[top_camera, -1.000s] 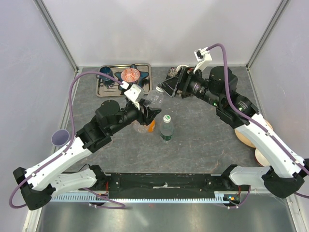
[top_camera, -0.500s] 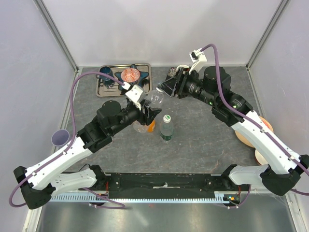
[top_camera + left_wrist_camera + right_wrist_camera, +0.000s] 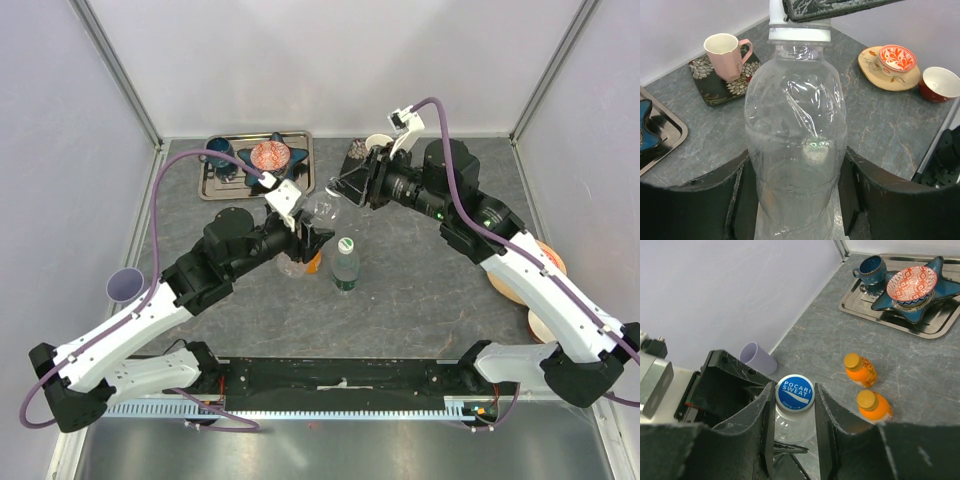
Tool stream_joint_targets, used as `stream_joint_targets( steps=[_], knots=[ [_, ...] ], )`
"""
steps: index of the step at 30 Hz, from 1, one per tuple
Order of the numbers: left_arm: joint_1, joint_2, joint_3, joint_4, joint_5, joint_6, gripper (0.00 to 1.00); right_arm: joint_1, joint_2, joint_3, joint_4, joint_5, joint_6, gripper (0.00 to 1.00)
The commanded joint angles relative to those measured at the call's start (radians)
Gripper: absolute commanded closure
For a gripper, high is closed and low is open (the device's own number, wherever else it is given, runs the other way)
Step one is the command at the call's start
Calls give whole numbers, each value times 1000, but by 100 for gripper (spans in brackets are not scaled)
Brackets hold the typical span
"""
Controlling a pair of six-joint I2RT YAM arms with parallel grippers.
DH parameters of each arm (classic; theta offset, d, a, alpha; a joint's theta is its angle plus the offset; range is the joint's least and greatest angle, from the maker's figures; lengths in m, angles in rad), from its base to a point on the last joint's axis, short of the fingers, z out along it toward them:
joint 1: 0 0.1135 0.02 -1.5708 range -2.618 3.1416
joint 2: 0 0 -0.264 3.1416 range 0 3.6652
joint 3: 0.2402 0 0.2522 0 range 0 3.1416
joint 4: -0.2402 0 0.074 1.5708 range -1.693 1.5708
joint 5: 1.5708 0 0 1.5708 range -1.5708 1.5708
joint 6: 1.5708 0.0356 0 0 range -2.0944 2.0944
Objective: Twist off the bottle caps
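Observation:
My left gripper [image 3: 308, 236] is shut on the body of the colourless clear bottle [image 3: 322, 207], holding it tilted above the table; the bottle fills the left wrist view [image 3: 795, 145]. My right gripper [image 3: 794, 426] has its fingers [image 3: 821, 426] pressed against both sides of the bottle's blue-and-white cap [image 3: 795, 392]. Two short orange bottles [image 3: 863, 372] [image 3: 875, 407] stand on the table below with their orange caps [image 3: 852, 360] [image 3: 867, 399] on. The green-tinted bottle [image 3: 344, 270] stands upright beside them, its white cap [image 3: 346, 243] on.
A metal tray [image 3: 300, 182] at the back left holds a blue star plate, a red bowl [image 3: 270, 155] and a blue mug. A purple cup [image 3: 125, 284] sits at the left wall. A pink mug [image 3: 727, 55], a saucer with a bowl [image 3: 889, 67] and a red cup [image 3: 940, 84] lie farther off.
My right gripper has moved slightly left onto the bottle's top and closed its jaws from wide open onto the cap. The left arm holds the bottle nearly as before.

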Motion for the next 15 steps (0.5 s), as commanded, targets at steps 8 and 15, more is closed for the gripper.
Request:
stream_joint_targets(
  steps=[8, 15],
  knots=[
    [0, -67, 104, 23, 655, -20, 77, 6, -83, 83, -42, -355, -278, 100],
    [14, 1, 212, 47, 1041, -161, 75, 7, -169, 20, 63, -618, -290, 100]
  ],
)
